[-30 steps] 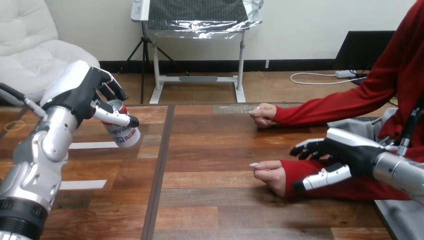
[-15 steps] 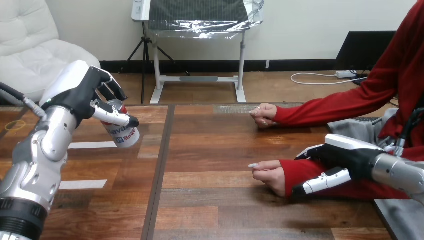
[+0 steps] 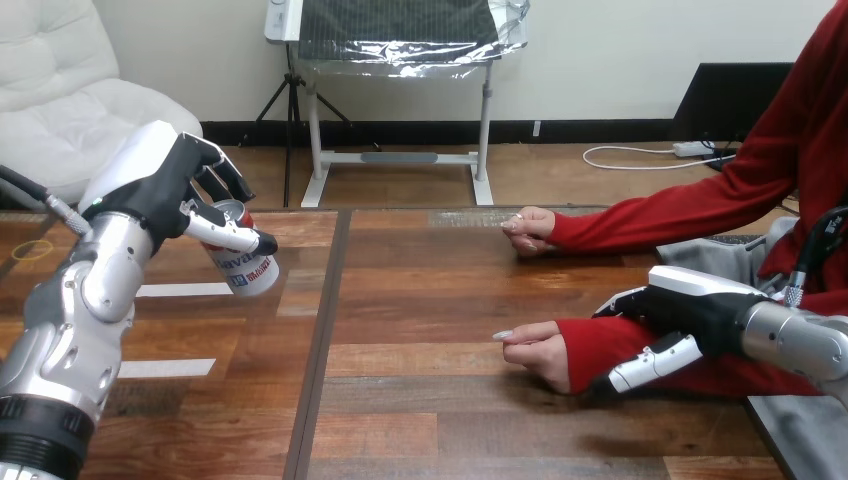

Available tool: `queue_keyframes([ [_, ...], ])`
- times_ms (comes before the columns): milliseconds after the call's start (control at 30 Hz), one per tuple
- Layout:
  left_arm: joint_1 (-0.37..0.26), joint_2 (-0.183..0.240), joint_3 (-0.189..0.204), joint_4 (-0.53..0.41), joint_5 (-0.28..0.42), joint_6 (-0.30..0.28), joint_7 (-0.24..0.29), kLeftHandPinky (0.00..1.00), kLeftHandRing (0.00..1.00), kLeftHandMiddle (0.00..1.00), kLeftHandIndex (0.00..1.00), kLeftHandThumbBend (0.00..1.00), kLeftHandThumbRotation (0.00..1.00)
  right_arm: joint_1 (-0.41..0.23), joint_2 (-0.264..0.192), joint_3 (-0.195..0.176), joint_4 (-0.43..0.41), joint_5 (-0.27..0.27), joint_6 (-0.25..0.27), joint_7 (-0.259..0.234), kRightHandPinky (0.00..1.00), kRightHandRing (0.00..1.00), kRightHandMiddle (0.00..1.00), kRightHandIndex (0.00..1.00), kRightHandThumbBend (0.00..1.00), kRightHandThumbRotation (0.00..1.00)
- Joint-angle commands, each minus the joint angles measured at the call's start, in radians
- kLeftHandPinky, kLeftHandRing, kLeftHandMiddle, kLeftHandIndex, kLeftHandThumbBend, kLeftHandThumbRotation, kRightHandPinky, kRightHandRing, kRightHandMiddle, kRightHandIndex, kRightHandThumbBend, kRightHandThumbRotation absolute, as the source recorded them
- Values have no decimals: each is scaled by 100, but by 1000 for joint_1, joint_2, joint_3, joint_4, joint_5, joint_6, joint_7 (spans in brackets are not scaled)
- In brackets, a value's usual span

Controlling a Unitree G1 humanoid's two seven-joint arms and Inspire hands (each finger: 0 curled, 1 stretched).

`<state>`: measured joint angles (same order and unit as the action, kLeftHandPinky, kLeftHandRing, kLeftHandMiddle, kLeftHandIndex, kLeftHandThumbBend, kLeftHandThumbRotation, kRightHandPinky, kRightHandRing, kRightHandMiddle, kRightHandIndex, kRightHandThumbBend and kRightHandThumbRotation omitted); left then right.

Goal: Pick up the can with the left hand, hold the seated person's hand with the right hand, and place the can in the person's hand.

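Your left hand (image 3: 165, 190) is closed around the can (image 3: 248, 268): its fingers curl over the top rim on the far side and the thumb lies across the near face, so the can is pinched between them. From the head view, count one can, two robot hands and two hands of the person. The can is tilted, with its top leaning toward the left arm and its base swung out to the right. It sits over the left part of the table (image 3: 420, 400), well apart from both of the person's hands.

Your right hand (image 3: 690, 310) comes in from the right edge and sits on the red sleeve just behind the person's nearer hand (image 3: 535, 350). Its fingers reach over the far side of the person's wrist (image 3: 590, 340) and the thumb lies along the near side, so the wrist is between them in a wide-open hand.

The nearer hand rests on the table, loosely curled, with one finger pointing left toward the can. The person's farther hand (image 3: 528, 228) rests on the table near its far edge, also loosely closed and touching nothing else. Two white tape strips (image 3: 185, 290) lie on the wood on the left side, below and near the can.
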<state>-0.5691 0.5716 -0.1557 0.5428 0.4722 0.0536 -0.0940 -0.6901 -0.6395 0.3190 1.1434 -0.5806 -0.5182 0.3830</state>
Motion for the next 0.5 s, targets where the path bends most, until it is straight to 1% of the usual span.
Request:
queue_keyframes([
  [0,-57,19,29,-44,-13,-7,4,32,38,45,45,76,0,-53,-13,14,-3,-8,33,-25,68,78,82,82,100,37],
  [67,-57,20,30,-40,-15,-12,3,32,38,45,45,76,0,-50,-11,14,-10,-8,38,-27,69,78,82,82,100,34],
  [233,-58,20,30,-41,-14,-9,-1,32,38,45,45,76,0,-42,-10,23,-16,-23,23,-66,68,76,80,79,100,26],
  [300,-58,20,29,-38,-14,-14,0,32,38,45,45,76,0,-37,-8,24,-20,-25,20,-84,67,75,79,78,100,24],
  [367,-57,20,30,-35,-14,-20,3,32,38,45,45,77,0,-34,-6,26,-23,-27,19,-99,63,72,77,76,100,20],
  [467,-58,20,30,-36,-13,-15,2,32,38,44,45,77,0,-40,-5,36,-15,-29,3,-99,61,70,75,74,100,17],
])
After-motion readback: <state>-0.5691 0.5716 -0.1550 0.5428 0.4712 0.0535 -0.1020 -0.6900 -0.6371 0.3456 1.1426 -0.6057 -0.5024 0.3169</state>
